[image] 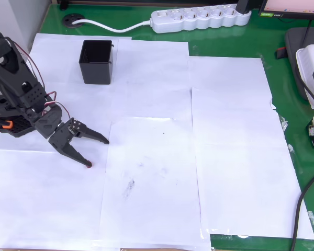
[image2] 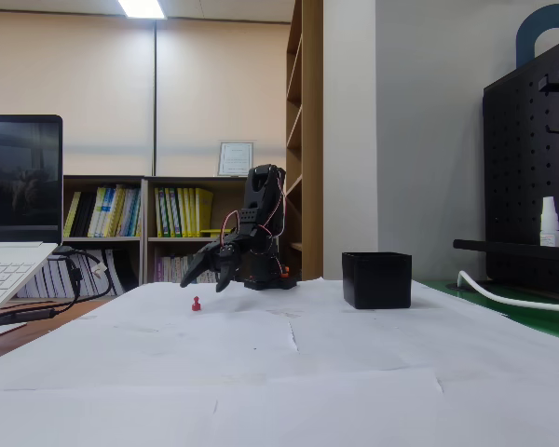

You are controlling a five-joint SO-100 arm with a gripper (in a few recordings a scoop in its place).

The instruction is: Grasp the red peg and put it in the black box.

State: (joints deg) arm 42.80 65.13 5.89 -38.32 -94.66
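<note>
**Carefully now: straddle the peg before closing**

Right now my fingers (image: 97,152) are spread wide, with nothing between them. In the overhead view the red peg (image: 88,164) sits at the very tip of my lower finger (image: 73,151), touching it or just beside it; I cannot tell which. In the fixed view the peg (image2: 196,304) stands upright on the white paper (image: 157,157) covering the counter (image: 225,39), below and slightly left of my fingers (image2: 210,270), which seem to hang above the paper rather than rest on it.

The peg is only about as wide as one of my fingertips, so I judge alignment matters more than speed. It lies at one tip, not in the gap, so closing from here would likely flick it away. I should shift sideways until the peg is midway between both tips, lower until the tips are just off the paper, then close slowly and squarely.

The black box (image: 97,61) stands well apart, toward the top of the overhead view, beyond my arm (image: 15,78); its mouth is open and upright, ready for a drop from above.
</note>
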